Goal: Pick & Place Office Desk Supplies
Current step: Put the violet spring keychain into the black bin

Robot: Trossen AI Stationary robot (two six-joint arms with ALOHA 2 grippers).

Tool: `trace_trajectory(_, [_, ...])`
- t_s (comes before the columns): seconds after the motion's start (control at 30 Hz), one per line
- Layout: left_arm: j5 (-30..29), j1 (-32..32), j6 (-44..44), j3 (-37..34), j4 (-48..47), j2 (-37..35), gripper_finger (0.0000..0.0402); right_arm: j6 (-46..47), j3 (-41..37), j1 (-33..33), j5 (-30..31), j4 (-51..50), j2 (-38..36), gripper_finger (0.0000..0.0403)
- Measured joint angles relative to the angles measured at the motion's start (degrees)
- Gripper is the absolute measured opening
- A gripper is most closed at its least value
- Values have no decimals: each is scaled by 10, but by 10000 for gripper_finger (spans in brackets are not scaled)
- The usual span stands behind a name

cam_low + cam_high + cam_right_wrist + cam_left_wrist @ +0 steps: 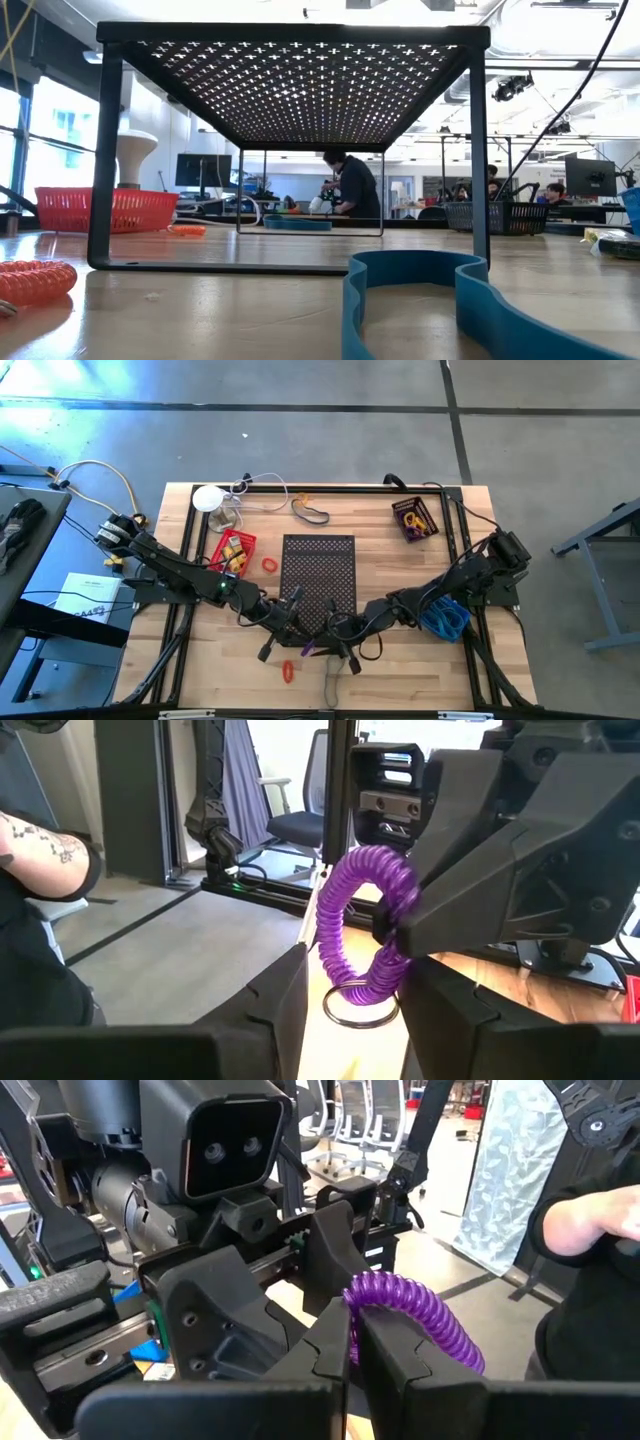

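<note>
The purple loop (362,925) sits clenched in the left claw (352,1342), the right claw (350,1010) released around it.

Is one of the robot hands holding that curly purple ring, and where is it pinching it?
Yes. The left hand pinches the purple coil loop on one side of its ring. The right hand is open around it, not gripping.

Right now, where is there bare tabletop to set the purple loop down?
Bare wood lies between the black mesh shelf and the dark basket, and at the near-left corner beside the red loop. It is crowded around the red basket and where both grippers meet at the purple loop, which the left gripper pinches.
</note>
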Motion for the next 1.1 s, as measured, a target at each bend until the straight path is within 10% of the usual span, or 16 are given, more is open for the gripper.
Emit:
trace_trajectory(0.5, [2,0,0,0,-7,0,8,-7,0,-5,1,-9,0,13])
trace_trajectory(1.1, [-3,-5,0,0,-14,0,8,-7,0,-5,2,-23,0,4])
